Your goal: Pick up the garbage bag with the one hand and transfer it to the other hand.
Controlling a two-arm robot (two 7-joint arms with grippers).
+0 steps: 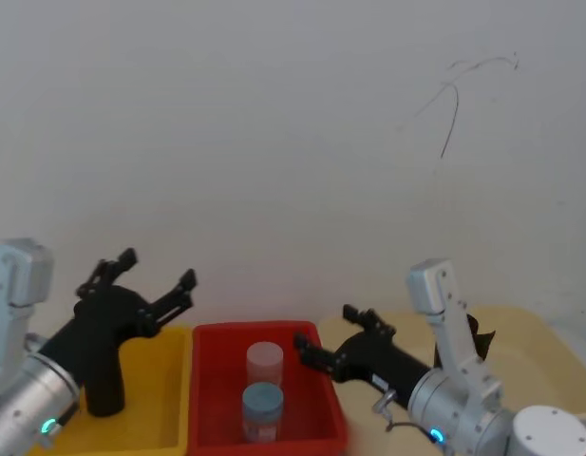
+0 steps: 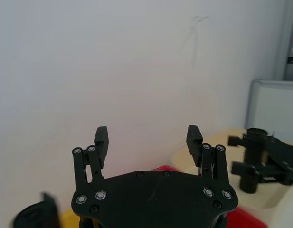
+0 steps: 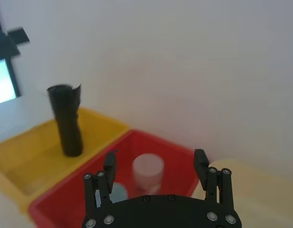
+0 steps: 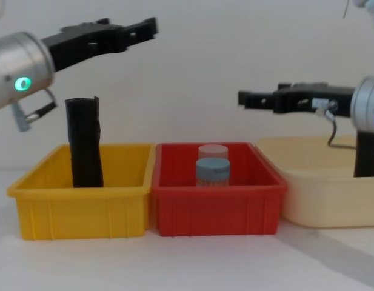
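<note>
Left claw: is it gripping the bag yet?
No, the left claw hangs open, higher than the bag standing upright in the yellow bin; the right claw is open near the red bin.

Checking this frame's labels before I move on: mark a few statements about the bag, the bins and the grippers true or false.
The garbage bag stands upright in the yellow bin. True.
The left gripper is shut on the bag. False: it is open, raised above the bag, not touching it.
The red bin holds two jars. True.
The right gripper holds a jar. False: it is open and empty, raised near the red bin.
</note>
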